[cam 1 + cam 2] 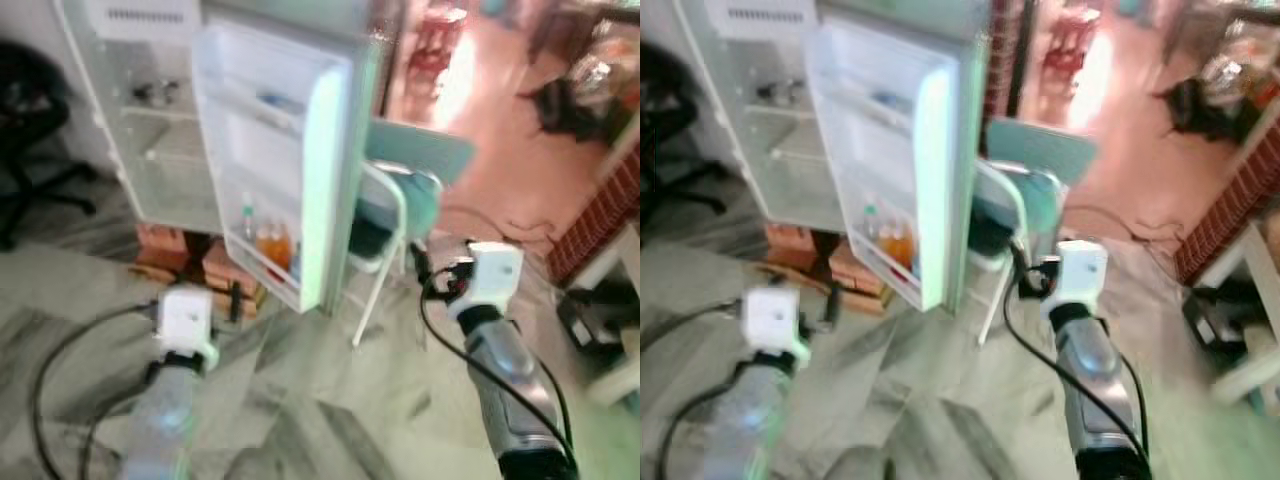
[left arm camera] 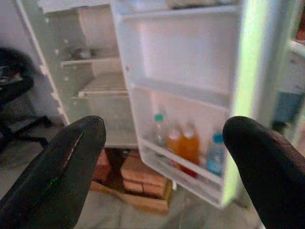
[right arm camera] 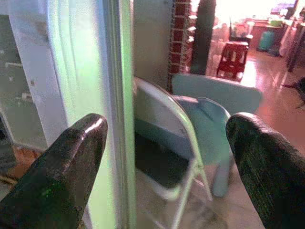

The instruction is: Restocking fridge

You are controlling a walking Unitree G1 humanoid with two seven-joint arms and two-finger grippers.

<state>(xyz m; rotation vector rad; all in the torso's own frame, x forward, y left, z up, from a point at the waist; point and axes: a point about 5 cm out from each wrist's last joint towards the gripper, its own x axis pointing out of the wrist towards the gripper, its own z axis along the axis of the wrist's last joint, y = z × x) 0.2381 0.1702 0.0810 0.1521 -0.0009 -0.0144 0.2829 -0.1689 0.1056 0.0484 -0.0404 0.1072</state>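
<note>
Silver arms raised | left gripper (image 2: 162, 162) wide, facing fridge door (image 1: 270, 150) | right gripper (image 3: 167, 162) wide, facing chair (image 3: 186, 143)

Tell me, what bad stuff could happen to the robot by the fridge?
1. The folding chair stands right beside the open fridge door; the right gripper is near it and could bump it while reaching.
2. Cables run from the left gripper back along its arm; walking closer might snag them.
3. The bottles stand close together in the door's bottom shelf, so a careless reach by the open gripper could knock one over.
</note>
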